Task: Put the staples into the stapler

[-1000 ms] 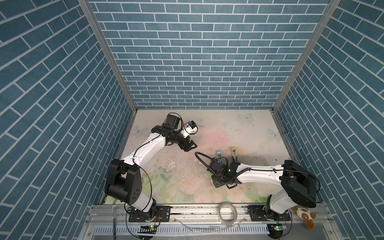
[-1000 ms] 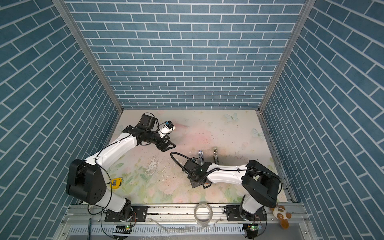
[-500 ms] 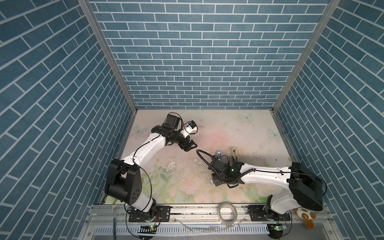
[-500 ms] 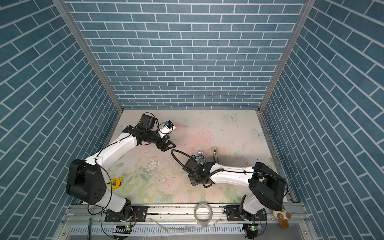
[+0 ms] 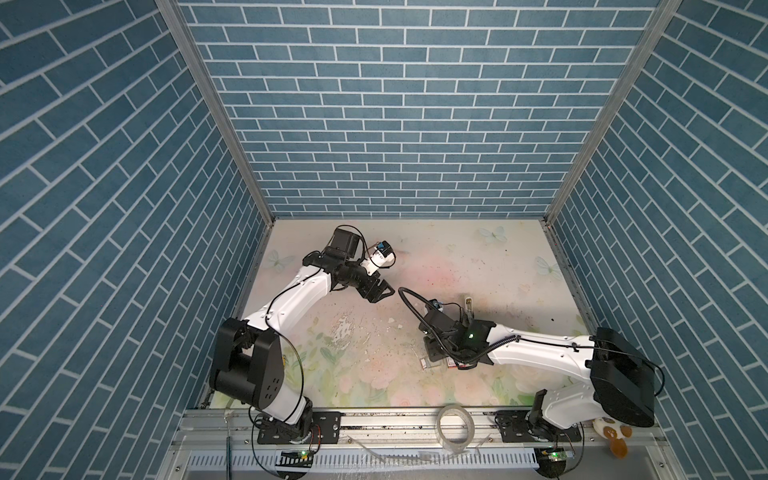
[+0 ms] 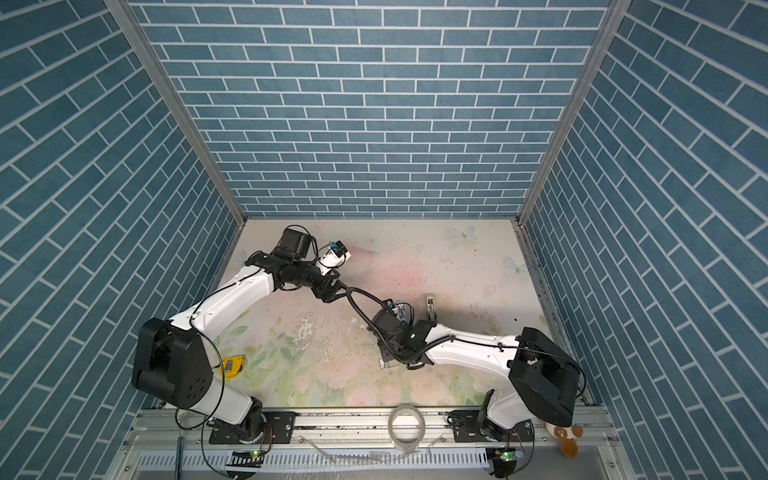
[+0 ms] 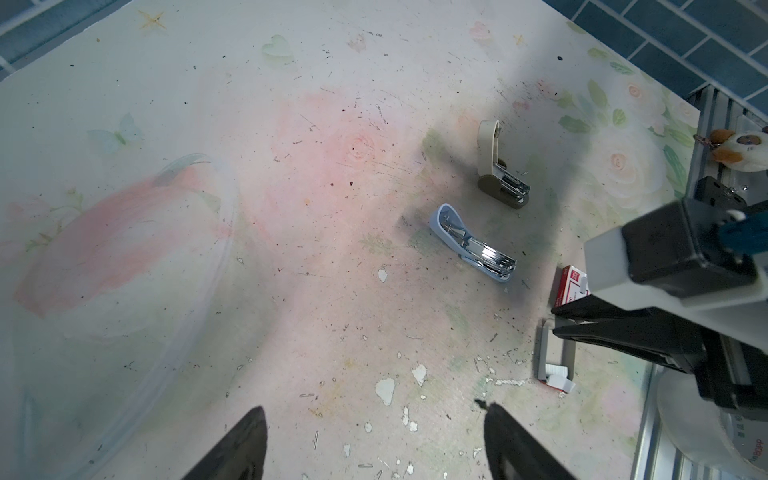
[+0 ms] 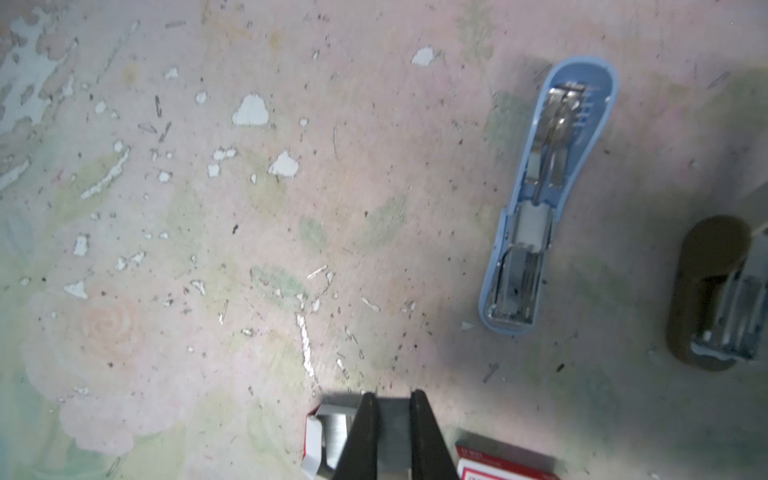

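Smooth blue plastic stapler (image 8: 552, 199) — shiny metal inside, scuffed matt tabletop (image 8: 249, 232), grey metal staples (image 8: 392, 430)

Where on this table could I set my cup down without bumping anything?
Bare: the far right corner of the table, between the beige stapler and the back wall; also the chipped near-left stretch between left arm and right claw. Crowded: round the right claw, shut on the staples, with the staple box and blue stapler close by.
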